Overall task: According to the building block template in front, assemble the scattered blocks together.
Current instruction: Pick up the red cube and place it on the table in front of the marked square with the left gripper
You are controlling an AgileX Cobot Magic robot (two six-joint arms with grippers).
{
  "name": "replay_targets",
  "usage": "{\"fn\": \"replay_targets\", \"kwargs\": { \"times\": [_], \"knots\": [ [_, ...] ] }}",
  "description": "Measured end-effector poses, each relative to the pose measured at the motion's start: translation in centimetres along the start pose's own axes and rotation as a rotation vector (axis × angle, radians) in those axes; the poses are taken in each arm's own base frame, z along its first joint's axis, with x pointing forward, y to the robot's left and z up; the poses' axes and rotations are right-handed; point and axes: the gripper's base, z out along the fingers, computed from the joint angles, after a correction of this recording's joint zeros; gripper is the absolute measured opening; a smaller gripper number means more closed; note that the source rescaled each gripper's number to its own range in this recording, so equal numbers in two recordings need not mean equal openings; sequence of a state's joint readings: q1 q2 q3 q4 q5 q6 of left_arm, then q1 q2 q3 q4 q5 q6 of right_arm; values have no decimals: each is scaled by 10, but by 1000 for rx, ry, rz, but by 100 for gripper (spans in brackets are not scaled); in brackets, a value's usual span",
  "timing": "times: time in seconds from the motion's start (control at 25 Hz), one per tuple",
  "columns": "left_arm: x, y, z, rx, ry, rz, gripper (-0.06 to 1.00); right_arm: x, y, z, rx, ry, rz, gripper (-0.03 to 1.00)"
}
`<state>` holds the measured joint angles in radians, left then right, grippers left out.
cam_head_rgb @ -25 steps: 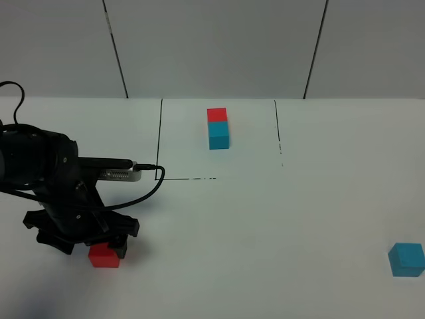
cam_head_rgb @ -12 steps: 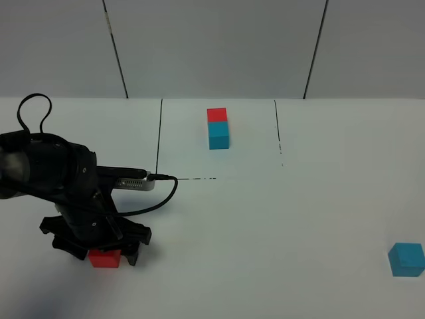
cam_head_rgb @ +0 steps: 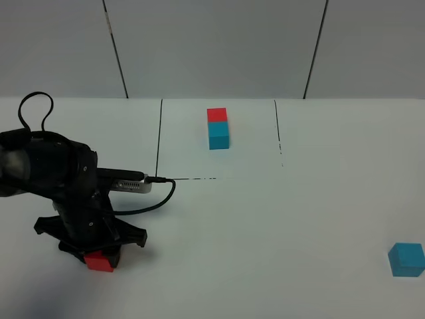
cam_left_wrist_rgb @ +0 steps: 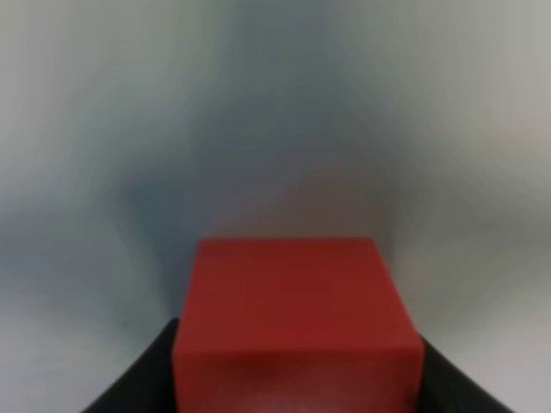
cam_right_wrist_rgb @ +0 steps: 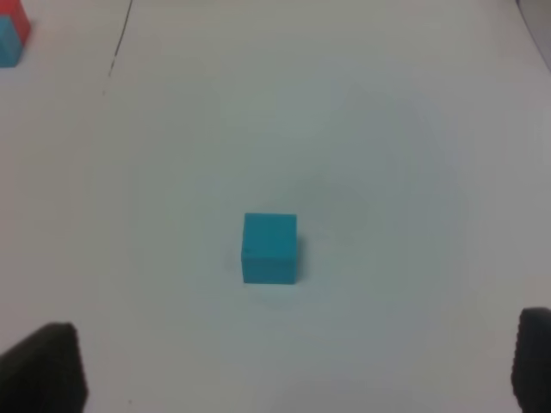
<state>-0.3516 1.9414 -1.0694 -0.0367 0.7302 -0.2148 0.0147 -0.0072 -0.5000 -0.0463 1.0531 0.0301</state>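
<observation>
The template, a red cube joined to a cyan cube (cam_head_rgb: 218, 128), sits at the far middle of the table inside a thin black outline (cam_head_rgb: 159, 139). The loose red cube (cam_head_rgb: 99, 262) lies near the front left. My left gripper (cam_head_rgb: 99, 255) is down over it. In the left wrist view the red cube (cam_left_wrist_rgb: 297, 318) fills the space between the dark fingers (cam_left_wrist_rgb: 138, 383), which press its sides. The loose cyan cube (cam_head_rgb: 406, 259) lies at the front right. In the right wrist view it (cam_right_wrist_rgb: 269, 248) lies ahead of my open, empty right gripper (cam_right_wrist_rgb: 288, 379).
The table (cam_head_rgb: 279, 226) is white, with a grey panelled wall behind it. The left arm's cable (cam_head_rgb: 156, 196) loops over the table near the outline's front left corner. The template's corner shows in the right wrist view (cam_right_wrist_rgb: 10, 34).
My left gripper came down around the red cube. The cube has since shifted slightly left and toward the front with the gripper. The cyan cube has not moved.
</observation>
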Motion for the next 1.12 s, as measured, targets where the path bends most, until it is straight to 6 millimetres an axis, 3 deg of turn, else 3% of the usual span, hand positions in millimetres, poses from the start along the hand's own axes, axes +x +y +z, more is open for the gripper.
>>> {"fn": "replay_targets", "kwargs": {
  "times": [0.12,0.24,0.36,0.52,0.64,0.88,1.12],
  "knots": [
    [-6,1,-16,-36,47,121,0,0,0,0,0,0,0,100],
    [-23,-8,-49,-14,12,323,0,0,0,0,0,0,0,100],
    [-34,-33,-84,35,-61,600,0,0,0,0,0,0,0,100],
    [-44,-79,-109,32,-106,994,0,0,0,0,0,0,0,100],
    [-55,-112,-106,23,-94,1185,0,0,0,0,0,0,0,100],
    [-77,-171,-78,6,-134,1427,0,0,0,0,0,0,0,100],
    [-78,-201,-41,9,-90,1545,0,0,0,0,0,0,0,100]
  ]
}}
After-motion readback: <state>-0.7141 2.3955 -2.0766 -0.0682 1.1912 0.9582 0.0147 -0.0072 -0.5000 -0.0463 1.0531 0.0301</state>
